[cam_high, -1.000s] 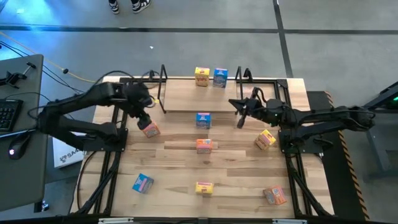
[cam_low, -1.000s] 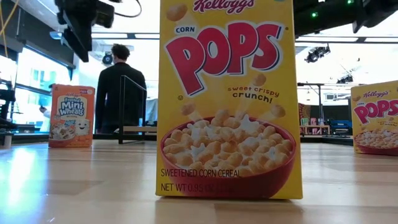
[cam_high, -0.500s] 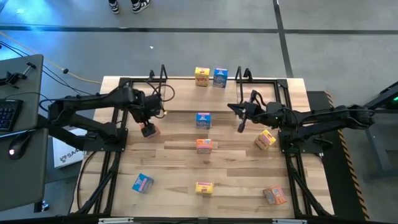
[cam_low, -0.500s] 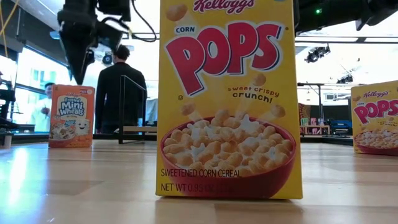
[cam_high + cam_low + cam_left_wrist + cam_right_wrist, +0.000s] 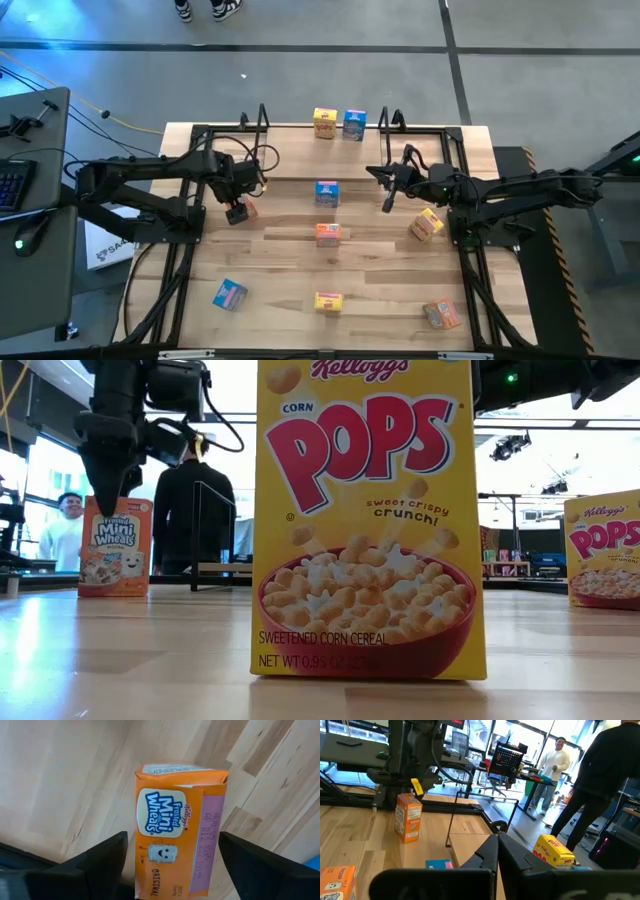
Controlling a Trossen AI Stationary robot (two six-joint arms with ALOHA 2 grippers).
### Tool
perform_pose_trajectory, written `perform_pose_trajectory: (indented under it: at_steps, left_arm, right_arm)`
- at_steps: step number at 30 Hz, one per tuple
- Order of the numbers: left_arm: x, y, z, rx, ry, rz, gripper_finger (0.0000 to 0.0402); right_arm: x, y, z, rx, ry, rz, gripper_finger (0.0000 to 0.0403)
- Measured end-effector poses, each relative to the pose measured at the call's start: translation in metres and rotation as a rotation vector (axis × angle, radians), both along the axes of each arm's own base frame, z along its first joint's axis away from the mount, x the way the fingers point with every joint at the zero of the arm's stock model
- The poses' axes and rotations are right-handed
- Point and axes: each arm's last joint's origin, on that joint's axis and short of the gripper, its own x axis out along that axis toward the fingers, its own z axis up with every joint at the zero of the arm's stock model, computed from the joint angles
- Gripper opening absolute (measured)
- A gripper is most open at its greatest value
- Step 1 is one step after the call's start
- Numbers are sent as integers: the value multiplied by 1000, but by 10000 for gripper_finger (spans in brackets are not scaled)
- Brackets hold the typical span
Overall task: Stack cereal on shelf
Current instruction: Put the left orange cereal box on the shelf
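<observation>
Closest to my low camera stands a tall yellow Corn Pops cereal box (image 5: pixel 368 520), upright on the pale wooden bench (image 5: pixel 380 285); from above it sits at the near edge, between a blue cereal box (image 5: pixel 229 294) and an orange cereal box (image 5: pixel 441 314).

Further in, my left tool (image 5: pixel 236 212) hangs directly over the orange Frosted Mini-Wheats box (image 5: pixel 175 835). Its fingers (image 5: pixel 97 865) are spread wide, one on each side of the carton and not touching it. The box stands upright on the bench, left of centre.

In the middle I see another orange box (image 5: pixel 328 233) and behind it a blue box (image 5: pixel 327 193). A yellow box (image 5: pixel 427 224) stands at an angle on the right.

My right tool (image 5: pixel 388 186) hovers past that yellow box, near the right end of the shelf; its fingers are shut.

The low wooden shelf with black wire ends (image 5: pixel 300 155) sits at the far side, with a yellow carton (image 5: pixel 325 123) and a blue carton (image 5: pixel 354 124) at its far edge.
</observation>
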Motion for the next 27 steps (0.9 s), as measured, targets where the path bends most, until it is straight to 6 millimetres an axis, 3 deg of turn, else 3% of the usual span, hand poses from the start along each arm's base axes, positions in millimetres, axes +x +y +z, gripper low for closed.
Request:
perform_pose_trajectory:
  at_steps: [15,19,27]
  left_arm:
    - [1,0,2,-2,-10,-29,133]
    - [9,0,20,-45,-97,-78,119]
    - [38,5,80,-57,-298,-196,118]
  right_arm:
    - [0,0,0,0,-1,0,0]
    - [0,0,0,0,-1,0,0]
    - [0,0,0,0,-1,6,0]
